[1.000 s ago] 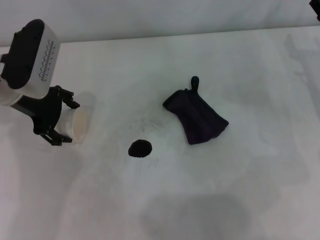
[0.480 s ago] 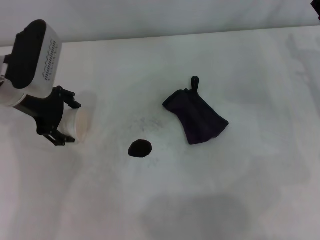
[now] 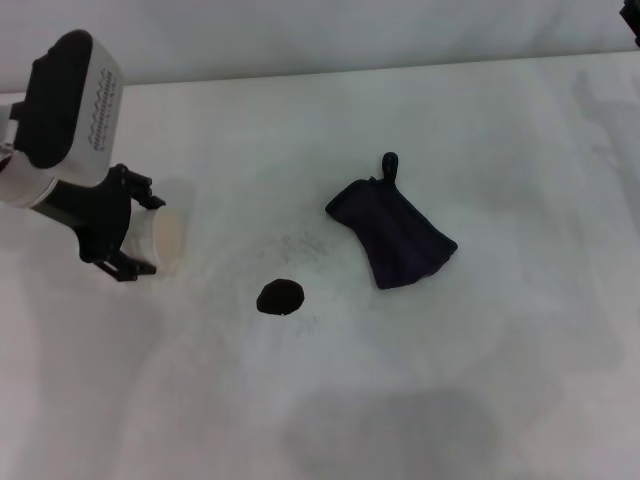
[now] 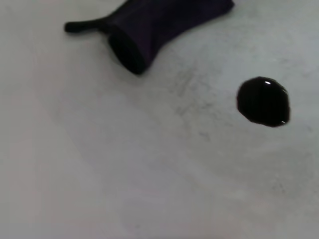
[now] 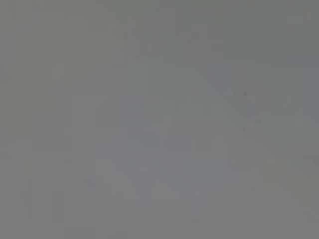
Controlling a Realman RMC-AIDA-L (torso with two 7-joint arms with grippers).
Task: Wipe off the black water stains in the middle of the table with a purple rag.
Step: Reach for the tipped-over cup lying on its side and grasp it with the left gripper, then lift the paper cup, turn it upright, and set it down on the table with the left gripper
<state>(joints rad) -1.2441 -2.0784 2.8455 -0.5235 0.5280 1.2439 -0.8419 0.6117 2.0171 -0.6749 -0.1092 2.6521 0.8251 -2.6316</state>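
Note:
The black water stain [image 3: 280,297] is a small glossy blot near the middle of the white table [image 3: 480,380]. It also shows in the left wrist view [image 4: 262,101]. The purple rag [image 3: 392,232] lies crumpled to the right of and a little beyond the stain, its loop pointing away from me. The left wrist view shows it too [image 4: 154,22]. My left gripper [image 3: 128,232] is at the far left, shut on a white paper cup [image 3: 163,238] tipped on its side, well left of the stain. My right gripper is out of view.
A dark bit of the right arm [image 3: 634,30] shows at the top right edge. Faint grey speckles [image 3: 300,243] lie just beyond the stain. The table's far edge [image 3: 330,72] meets a pale wall. The right wrist view shows only plain grey.
My left gripper with the cup has shifted slightly right and away from me. The stain and the rag have not moved.

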